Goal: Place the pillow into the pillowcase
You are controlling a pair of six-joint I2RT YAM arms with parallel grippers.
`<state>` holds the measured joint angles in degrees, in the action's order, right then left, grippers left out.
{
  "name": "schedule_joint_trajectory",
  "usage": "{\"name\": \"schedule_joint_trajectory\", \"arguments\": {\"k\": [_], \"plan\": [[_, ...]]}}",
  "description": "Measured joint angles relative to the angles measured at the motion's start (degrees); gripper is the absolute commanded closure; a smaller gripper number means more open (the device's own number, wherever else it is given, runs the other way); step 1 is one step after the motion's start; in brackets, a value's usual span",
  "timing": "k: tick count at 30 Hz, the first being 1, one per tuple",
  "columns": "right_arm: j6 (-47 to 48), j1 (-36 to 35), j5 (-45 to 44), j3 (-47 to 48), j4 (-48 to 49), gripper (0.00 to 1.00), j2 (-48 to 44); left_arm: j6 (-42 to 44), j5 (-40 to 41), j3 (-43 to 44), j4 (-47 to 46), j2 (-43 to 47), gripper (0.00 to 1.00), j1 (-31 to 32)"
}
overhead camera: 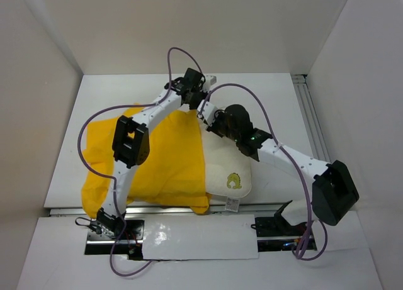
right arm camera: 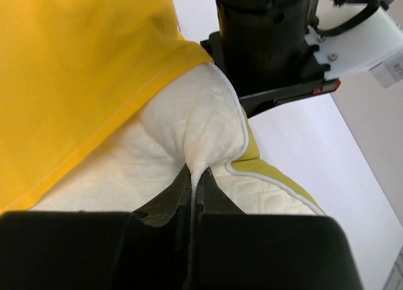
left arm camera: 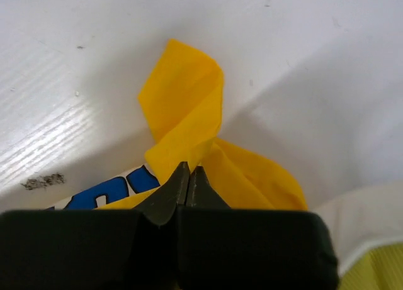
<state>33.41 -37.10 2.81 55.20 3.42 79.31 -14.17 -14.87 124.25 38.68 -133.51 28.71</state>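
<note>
Both arms were clamped down here. The left gripper (left arm camera: pixel 189 170) was pinched tight on a twisted corner of the yellow pillowcase (overhead camera: pixel 160 158), up at its 1 o'clock corner in the top view. The right gripper (right arm camera: pixel 194 177) had bitten onto a fold of the cream pillow (overhead camera: pixel 223 161). That one lay on the table (overhead camera: pixel 271 95) against the pillowcase's 3 o'clock side, with its far corner under the yellow edge and its emblem (overhead camera: pixel 233 180) down at 6 o'clock.

Bright, even light; glare on the glossy panel (overhead camera: pixel 189 239) beside the worktop (overhead camera: pixel 264 95); soft shadows; wrist views seem slightly blurred.
</note>
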Motion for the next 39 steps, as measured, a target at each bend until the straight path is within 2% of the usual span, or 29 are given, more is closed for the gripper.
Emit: {"name": "schedule_joint_trajectory", "arguments": {"k": [7,11,14,23,27,33,39], "plan": [[0.13,-2.71,-4.39,-1.77,2.01,1.00,-1.36,-2.08,-9.57,-12.90,-6.14,12.46,1.00,-5.70],[-0.72,-2.73,-6.58,-5.05,2.29,1.00,-3.41,-3.23,-10.51,-13.75,-7.43,20.98,1.00,-8.70],[-1.42,-2.86,-6.40,-6.16,4.76,1.00,-4.44,-4.02,-10.64,-13.75,-7.28,26.18,1.00,-8.31],[-3.54,-3.04,-3.61,-8.57,10.16,1.00,-7.98,-4.00,-11.02,-13.38,-7.58,28.09,1.00,-6.23],[-4.72,-2.80,1.16,-9.31,14.21,1.00,-7.78,-4.11,-11.10,-9.01,-6.36,25.73,1.00,-3.65],[-6.75,-2.78,9.51,-9.11,23.69,1.00,-5.18,-5.77,-15.39,8.50,-4.13,17.70,1.00,-0.26],[-8.46,-2.56,17.00,-2.71,29.11,1.00,2.58,-7.28,-16.68,13.05,-3.89,15.15,1.00,1.46]]}}
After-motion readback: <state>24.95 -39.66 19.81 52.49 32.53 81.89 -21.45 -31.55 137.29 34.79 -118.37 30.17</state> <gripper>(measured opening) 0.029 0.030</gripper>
